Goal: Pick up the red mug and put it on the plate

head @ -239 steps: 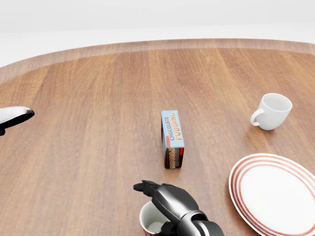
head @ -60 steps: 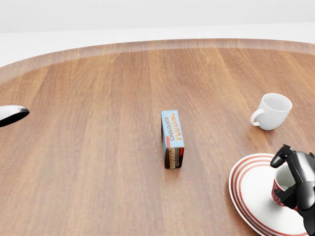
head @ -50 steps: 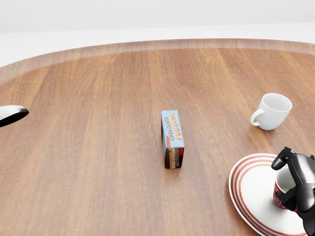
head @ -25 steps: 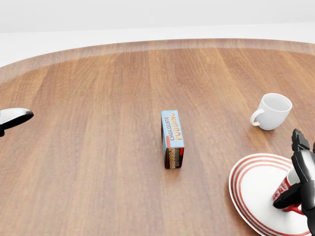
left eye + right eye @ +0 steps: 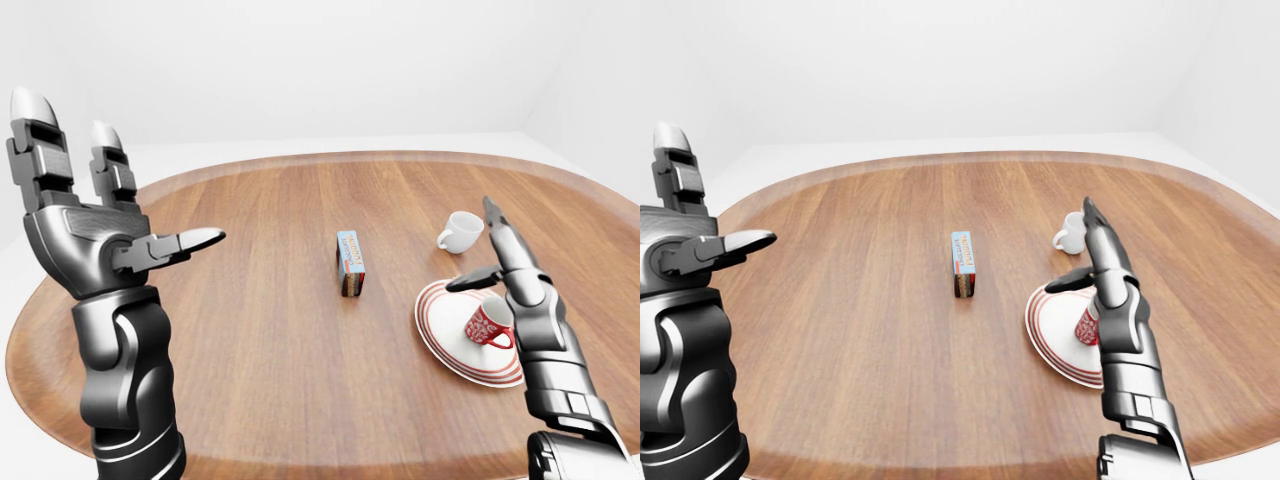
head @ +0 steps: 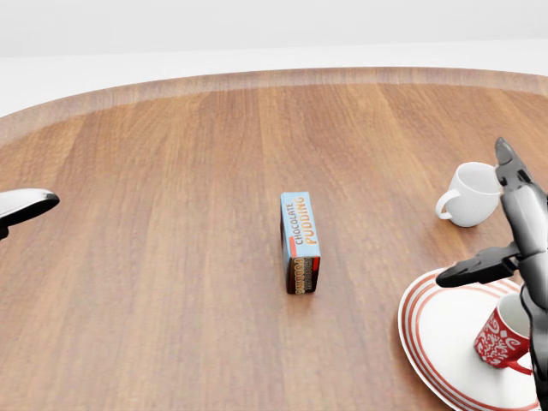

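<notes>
The red mug (image 6: 503, 336) with a white pattern stands upright on the white plate with red rings (image 6: 432, 330), at the lower right of the head view. My right hand (image 5: 490, 262) is open with fingers stretched out. It is raised above the mug and apart from it. My left hand (image 5: 120, 185) is open and empty, held high at the left of the left-eye view. Only its thumb tip (image 6: 26, 204) shows at the left edge of the head view.
A chocolate pudding box (image 6: 300, 242) stands on the round wooden table (image 6: 171, 257) near its middle. A white mug (image 6: 473, 193) stands above the plate in the head view, partly behind my right hand.
My right hand has opened, let go of the red mug and risen above it. The mug now stands alone on the plate. The left hand has barely moved.
</notes>
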